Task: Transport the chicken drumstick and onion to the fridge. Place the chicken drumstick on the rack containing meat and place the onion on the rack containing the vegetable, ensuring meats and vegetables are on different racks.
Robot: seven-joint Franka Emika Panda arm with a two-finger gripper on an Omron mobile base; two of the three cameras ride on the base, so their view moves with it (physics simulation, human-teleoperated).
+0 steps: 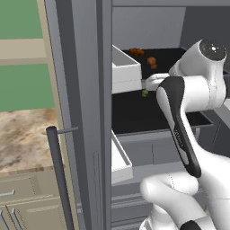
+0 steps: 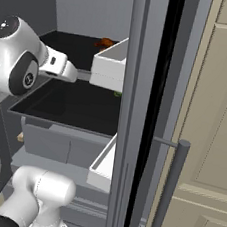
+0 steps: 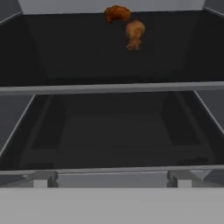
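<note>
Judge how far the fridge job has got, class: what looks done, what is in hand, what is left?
Done: the chicken drumstick lies on the upper rack beside another meat piece. In hand: nothing is seen being carried. Left: the onion, since the lower rack shows just the green vegetable as far as can be seen.

1. The arm (image 1: 193, 90) has glossy white, rounded shells.
2. A dark round cap sits on its top joint.
3. A black band curves along one link, carrying faint small markings.
4. In the right base view, a dark disc with a small white mark covers a joint.
</note>
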